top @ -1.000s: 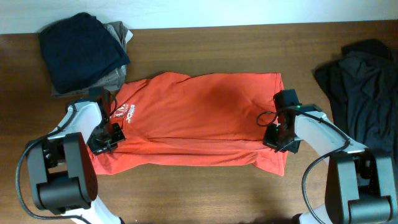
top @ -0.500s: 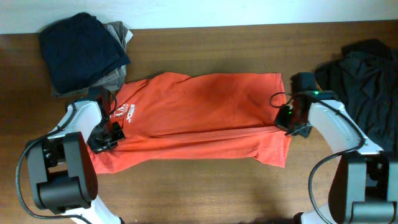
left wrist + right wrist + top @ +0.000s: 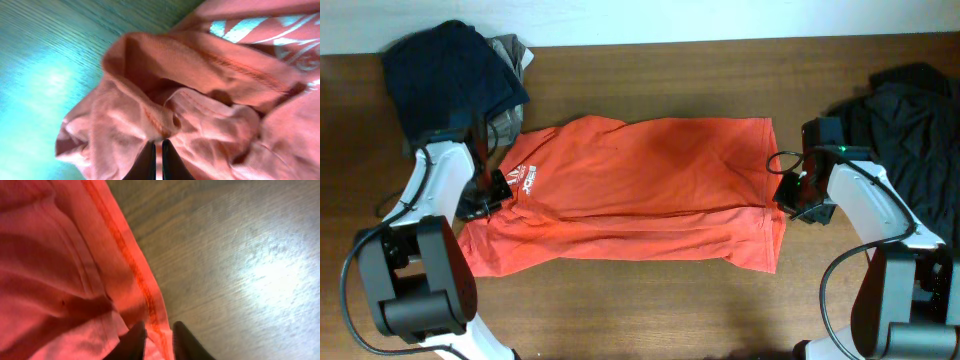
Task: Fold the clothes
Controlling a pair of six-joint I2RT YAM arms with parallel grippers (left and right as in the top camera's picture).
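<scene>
The orange-red T-shirt [image 3: 640, 190] lies spread across the wooden table, its white lettering [image 3: 523, 180] near the left end. At the left sleeve my left gripper [image 3: 485, 203] is shut on a bunched fold of the shirt [image 3: 200, 65]; its fingertips [image 3: 158, 145] pinch a thin sliver of cloth. My right gripper [image 3: 790, 200] is at the shirt's right edge. Its jaws [image 3: 159, 327] stand a little apart, with the stitched hem [image 3: 135, 275] lying loose between them on the table.
A dark navy folded garment [image 3: 450, 75] lies on a tan one [image 3: 510, 55] at the back left, close to the left arm. A black heap of clothing [image 3: 905, 130] sits at the right edge. Bare wood [image 3: 650, 300] runs along the front.
The right gripper drew the shirt's right edge outward to the right, then its jaws parted. The left gripper moved up and toward the back, pulling the sleeve with it.
</scene>
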